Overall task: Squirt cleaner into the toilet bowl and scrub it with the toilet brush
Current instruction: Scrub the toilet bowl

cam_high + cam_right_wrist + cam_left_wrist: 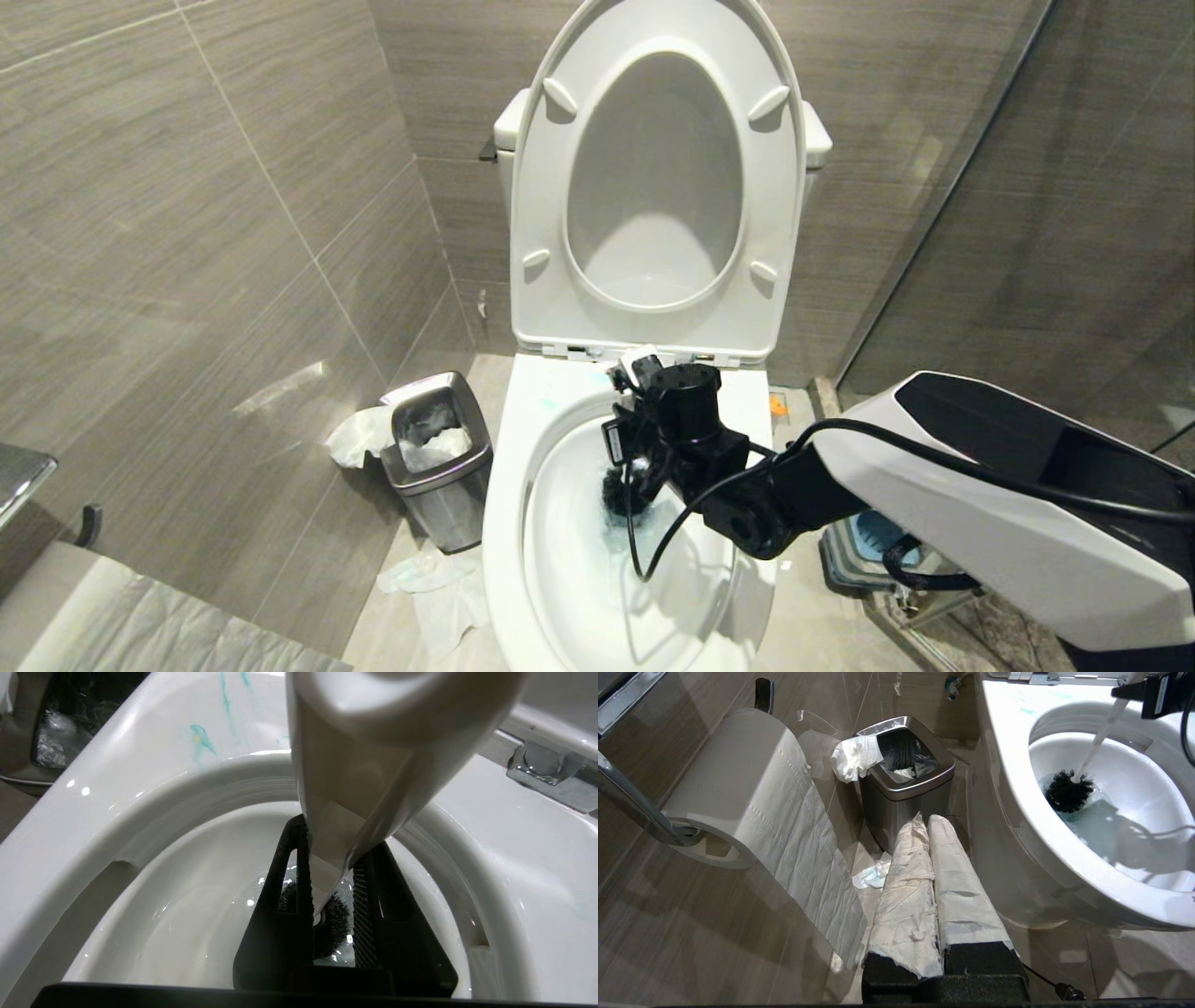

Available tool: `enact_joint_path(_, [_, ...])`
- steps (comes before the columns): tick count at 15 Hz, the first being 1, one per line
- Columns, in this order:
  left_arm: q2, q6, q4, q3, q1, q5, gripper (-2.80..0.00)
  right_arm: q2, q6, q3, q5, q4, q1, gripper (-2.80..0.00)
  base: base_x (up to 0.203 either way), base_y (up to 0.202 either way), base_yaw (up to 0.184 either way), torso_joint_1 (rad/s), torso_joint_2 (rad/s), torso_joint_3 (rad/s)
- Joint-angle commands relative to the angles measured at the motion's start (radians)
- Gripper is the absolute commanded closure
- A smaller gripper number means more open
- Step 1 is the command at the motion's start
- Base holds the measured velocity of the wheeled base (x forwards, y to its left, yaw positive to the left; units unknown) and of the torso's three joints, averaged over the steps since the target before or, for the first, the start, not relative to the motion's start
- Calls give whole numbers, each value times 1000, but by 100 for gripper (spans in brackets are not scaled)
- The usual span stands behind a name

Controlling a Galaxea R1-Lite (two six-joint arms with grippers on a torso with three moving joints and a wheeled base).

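The white toilet bowl (509,485) (1008,765) (93,812) stands with seat and lid raised. My right gripper (633,411) (336,840) hangs over the back of the basin, shut on the pale handle of the toilet brush (355,765). The stick slants down and its dark bristle head (618,495) (1069,794) (334,914) sits in the water. Turquoise cleaner (201,737) (1024,711) streaks the rim, and the water round the bristles is tinted pale blue. My left gripper (929,820), its fingers wrapped in white paper, is parked shut and empty low beside the bowl.
A steel waste bin (439,457) (906,770) with crumpled paper stands left of the bowl. Tissue (439,588) lies on the floor. A toilet-paper roll (738,788) hangs on the left wall. The blue-topped brush holder (878,537) sits right of the bowl, under my right arm.
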Motion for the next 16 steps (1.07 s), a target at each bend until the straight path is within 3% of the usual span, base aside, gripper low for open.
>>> enact_joint_path(1, [0,0,0,2,0,0,0,-82,-2,20,-2,3,3,0,0,0,0,0,0,0])
enact_joint_path(7, [0,0,0,2,-1,0,0,-380,-2,167,-1,126,43,0,0,0,0,0,0,0])
enact_joint_path(11, [0,0,0,2,-1,0,0,-552,-2,316,-39,149,130,0,0,0,0,0,0,0])
enact_joint_path(16, [0,0,0,2,0,0,0,-650,-3,269,-100,278,187,0,0,0,0,0,0,0])
